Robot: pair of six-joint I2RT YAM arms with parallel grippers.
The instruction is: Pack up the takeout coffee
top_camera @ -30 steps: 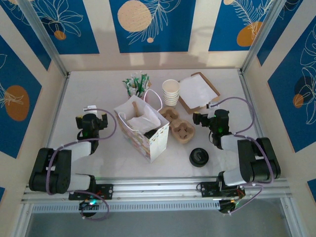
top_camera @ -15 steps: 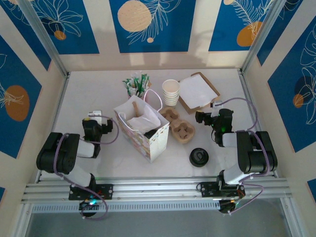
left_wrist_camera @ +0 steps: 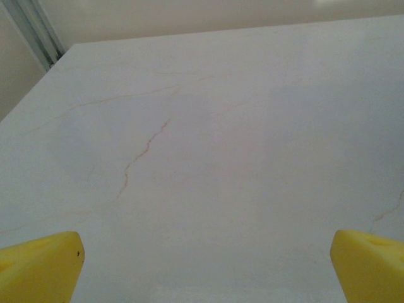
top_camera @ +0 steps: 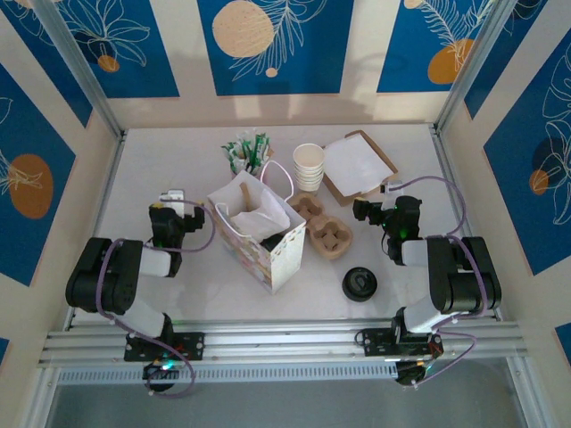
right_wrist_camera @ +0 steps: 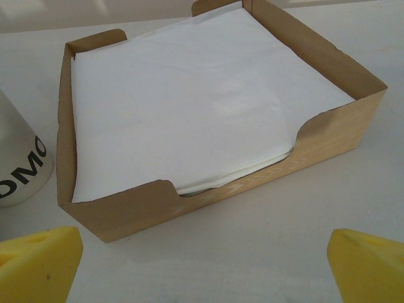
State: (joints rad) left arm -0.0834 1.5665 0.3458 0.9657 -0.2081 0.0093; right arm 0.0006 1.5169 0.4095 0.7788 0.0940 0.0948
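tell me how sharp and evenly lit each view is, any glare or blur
Top external: soft, even light, only faint shadows beside the paper bag. Left wrist: pale table looks washed and low in contrast, the left fingertips soft at the bottom corners. Right wrist: the cardboard tray is sharp, its white paper nearly blown out, the right fingertips blurred.

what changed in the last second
The left arm and right arm refolded slightly. The left gripper edged toward the far side; the right gripper barely moved. Both are open, holding nothing. The bag, cup stack, cup carrier and black lid stayed put.
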